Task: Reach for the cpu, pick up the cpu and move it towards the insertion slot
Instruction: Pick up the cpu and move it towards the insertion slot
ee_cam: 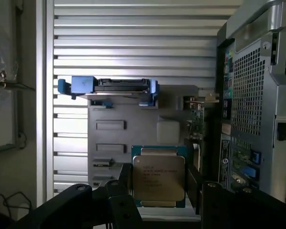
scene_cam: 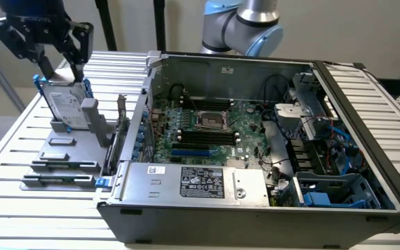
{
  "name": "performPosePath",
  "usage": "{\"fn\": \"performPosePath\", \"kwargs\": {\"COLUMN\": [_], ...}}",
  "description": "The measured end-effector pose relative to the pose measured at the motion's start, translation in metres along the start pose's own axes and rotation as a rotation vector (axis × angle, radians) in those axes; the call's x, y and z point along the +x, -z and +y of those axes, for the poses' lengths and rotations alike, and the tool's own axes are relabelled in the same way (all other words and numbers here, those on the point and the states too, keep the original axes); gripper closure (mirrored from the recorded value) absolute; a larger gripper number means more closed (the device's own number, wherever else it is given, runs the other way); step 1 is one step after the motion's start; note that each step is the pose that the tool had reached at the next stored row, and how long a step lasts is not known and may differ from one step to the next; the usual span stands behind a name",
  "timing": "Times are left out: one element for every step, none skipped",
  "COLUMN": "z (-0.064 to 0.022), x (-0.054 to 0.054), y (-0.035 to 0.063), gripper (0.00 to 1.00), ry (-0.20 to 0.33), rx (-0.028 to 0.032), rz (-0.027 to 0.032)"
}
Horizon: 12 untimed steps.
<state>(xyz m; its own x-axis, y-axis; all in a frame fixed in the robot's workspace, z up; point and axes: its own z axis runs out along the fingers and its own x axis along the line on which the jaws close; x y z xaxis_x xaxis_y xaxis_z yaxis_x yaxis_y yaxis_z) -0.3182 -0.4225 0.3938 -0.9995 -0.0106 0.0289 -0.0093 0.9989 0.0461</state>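
Bench [scene_cam: 12, 151] of white slats in the exterior view, bearing one open computer case [scene_cam: 255, 213] and one grey fixture [scene_cam: 61, 156]. One gripper [scene_cam: 66, 77] hanging over one upright hard drive [scene_cam: 68, 107] with blue rails, to the exterior view's left of the case. One insertion slot [scene_cam: 209, 120], shiny-framed, on one green motherboard [scene_cam: 245, 130] inside, well apart from the gripper. One black label [scene_cam: 201, 182] on the power supply, print unreadable.

Wrist view: one cpu [ee_cam: 158, 177], square, silvery-grey top edged in green, clamped between two black fingers [ee_cam: 125, 183] above the fixture. Several printed lines on its top, too faint to read.
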Motion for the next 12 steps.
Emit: {"fn": "performPosePath", "kwargs": {"z": [0.0000, 0.0001, 0.0001, 0.0001, 0.0001, 0.0001, 0.0001, 0.0001, 0.0001, 0.0001, 0.0001, 0.0001], "x": [-0.004, -0.009, -0.014, -0.018, -0.023, -0.027, -0.031, -0.036, -0.041, -0.045, -0.050, -0.054], "y": [0.0019, 0.0037, 0.0051, 0.0065, 0.0078, 0.0089, 0.0099, 0.0109, 0.0118, 0.0127, 0.0135, 0.0141], "gripper": [0.45, 0.45, 0.45, 0.45, 0.45, 0.45, 0.45, 0.45, 0.45, 0.45, 0.45, 0.45], "ry": [0.000, 0.000, 0.000, 0.000, 0.000, 0.000, 0.000, 0.000, 0.000, 0.000, 0.000, 0.000], "rx": [-0.0005, -0.0009, -0.0014, -0.0018, -0.0022, -0.0026, -0.0030, -0.0035, -0.0040, -0.0044, -0.0050, -0.0056], "rz": [0.0005, 0.0012, 0.0016, 0.0021, 0.0026, 0.0031, 0.0034, 0.0037, 0.0040, 0.0043, 0.0045, 0.0047]}}
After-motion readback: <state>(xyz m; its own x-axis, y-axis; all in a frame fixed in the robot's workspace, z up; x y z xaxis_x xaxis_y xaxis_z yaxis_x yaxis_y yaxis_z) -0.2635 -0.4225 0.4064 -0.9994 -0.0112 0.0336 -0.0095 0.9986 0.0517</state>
